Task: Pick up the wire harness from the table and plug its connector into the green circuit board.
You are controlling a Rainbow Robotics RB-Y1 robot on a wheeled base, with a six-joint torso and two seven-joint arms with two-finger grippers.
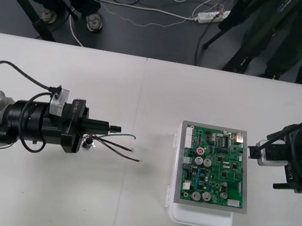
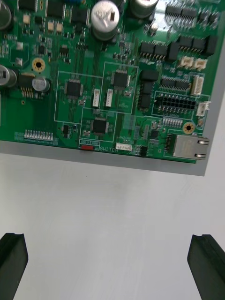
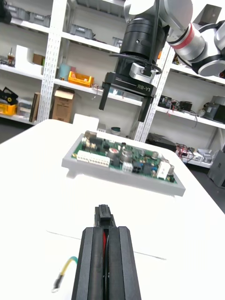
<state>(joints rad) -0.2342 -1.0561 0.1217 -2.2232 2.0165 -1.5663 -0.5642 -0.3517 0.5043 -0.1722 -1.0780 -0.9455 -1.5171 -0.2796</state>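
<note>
My left gripper [image 1: 105, 127] hovers over the table left of centre, pointing toward the green circuit board [image 1: 214, 167] on its white base [image 1: 200, 217]. It is shut on the wire harness: the black plug [image 1: 115, 127] sticks out past the fingertips. Loose wires [image 1: 125, 145] trail below, and the round metal socket [image 1: 86, 144] hangs under the gripper. In the left wrist view the plug [image 3: 104, 216] sits between the closed fingers [image 3: 91, 253], a green wire end [image 3: 63, 272] lies on the table, and the board [image 3: 126, 159] is ahead. My right gripper [image 1: 281, 167] stands open beside the board's right edge [image 2: 108, 75].
The table's far edge borders dark floor with cables and stand legs. Bare table lies between the left gripper and the board. In the left wrist view the right gripper [image 3: 124, 93] hangs above the board's far side.
</note>
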